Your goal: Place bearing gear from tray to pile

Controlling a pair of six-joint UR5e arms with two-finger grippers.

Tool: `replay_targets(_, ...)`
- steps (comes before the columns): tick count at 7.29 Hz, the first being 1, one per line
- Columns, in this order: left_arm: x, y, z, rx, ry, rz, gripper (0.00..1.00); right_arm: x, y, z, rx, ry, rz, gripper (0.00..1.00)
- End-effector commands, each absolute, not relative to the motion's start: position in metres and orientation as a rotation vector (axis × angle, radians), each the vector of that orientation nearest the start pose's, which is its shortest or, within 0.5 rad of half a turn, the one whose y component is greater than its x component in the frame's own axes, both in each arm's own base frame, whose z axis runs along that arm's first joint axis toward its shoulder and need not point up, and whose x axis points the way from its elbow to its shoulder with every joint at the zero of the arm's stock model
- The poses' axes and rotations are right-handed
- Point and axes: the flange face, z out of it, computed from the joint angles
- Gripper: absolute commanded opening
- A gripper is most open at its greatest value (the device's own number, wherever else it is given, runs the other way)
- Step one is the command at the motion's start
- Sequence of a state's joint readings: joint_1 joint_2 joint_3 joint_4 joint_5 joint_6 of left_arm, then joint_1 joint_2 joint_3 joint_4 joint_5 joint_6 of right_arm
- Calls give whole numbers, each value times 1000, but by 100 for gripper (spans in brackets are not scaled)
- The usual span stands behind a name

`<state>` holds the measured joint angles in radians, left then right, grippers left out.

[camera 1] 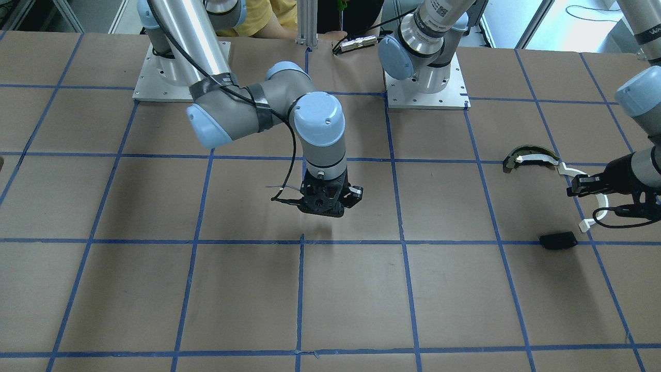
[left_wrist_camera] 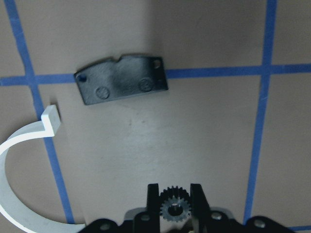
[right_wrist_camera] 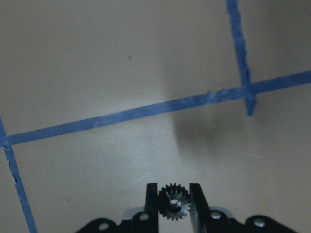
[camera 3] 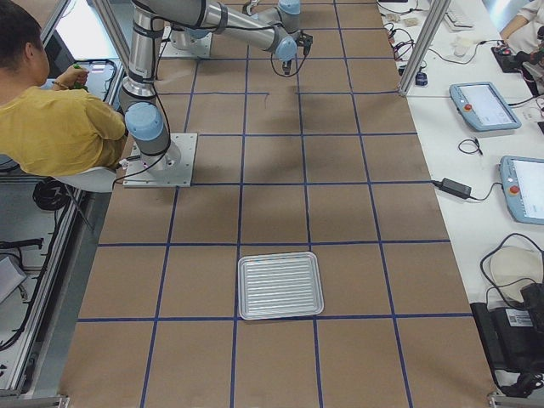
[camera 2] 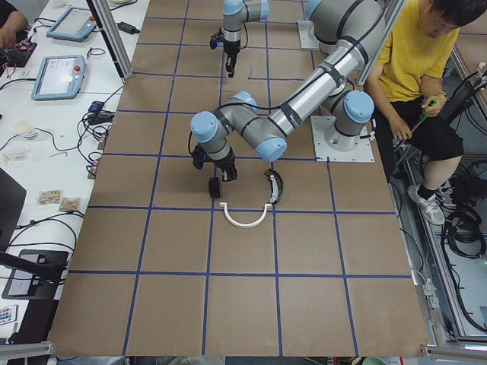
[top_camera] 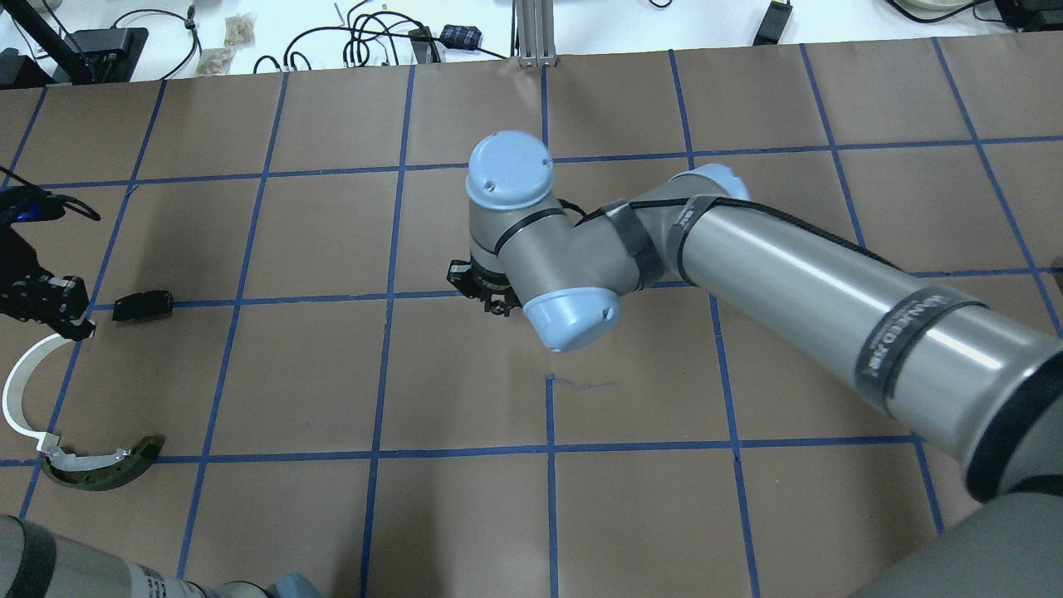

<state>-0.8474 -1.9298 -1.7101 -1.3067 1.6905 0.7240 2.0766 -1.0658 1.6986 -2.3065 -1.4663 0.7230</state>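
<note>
In the left wrist view, my left gripper point(left_wrist_camera: 175, 194) is shut on a small dark bearing gear point(left_wrist_camera: 174, 209) above the pile. Under it lie the flat black plate point(left_wrist_camera: 121, 79) and the white plastic arc point(left_wrist_camera: 19, 145). From overhead, the left gripper point(top_camera: 62, 311) hangs between the black plate point(top_camera: 143, 305) and the white arc point(top_camera: 18, 390), with the olive-edged curved piece point(top_camera: 108, 469) nearer the robot. My right gripper point(right_wrist_camera: 174, 191) is shut on another bearing gear point(right_wrist_camera: 174, 205), over bare paper at mid-table point(camera 1: 330, 204). The ribbed metal tray point(camera 3: 280, 285) lies far off on the robot's right.
Brown paper with a blue tape grid covers the table point(camera 1: 330, 299). A person in a yellow shirt point(camera 2: 418, 53) sits behind the arm bases. Cables, tablets and small boxes lie on the white bench point(top_camera: 249, 33) beyond the far edge.
</note>
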Motion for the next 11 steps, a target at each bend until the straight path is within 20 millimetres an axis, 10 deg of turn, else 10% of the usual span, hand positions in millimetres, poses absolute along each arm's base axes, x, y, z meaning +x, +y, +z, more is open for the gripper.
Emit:
replay_targets(1,306,-494,218,-11,3191,393,0,443,-465,182,255,3003,-7,58)
replay_targets(2,303,-490,201,-9,3201,417,0,430,-477,191,182,3026,-59,100)
replay_targets(3,301,-490,196,-8,3206,429,0,396,-498,222,205,3033,-31,100)
replay_targets(5,292,-496,191,8,3208,432,0,269,-540,346,-69,3078,-30,100)
replay_targets(7,285,-502,187,39,3207,440,20,163,-534,440,13,3082,-21,100)
replay_targets(8,285,-503,186,54,3207,443,95,151,-520,477,29,3085,14,100)
replay_targets(11,286,-504,189,64,3203,440,100,149,-461,490,-202,3074,-11,100)
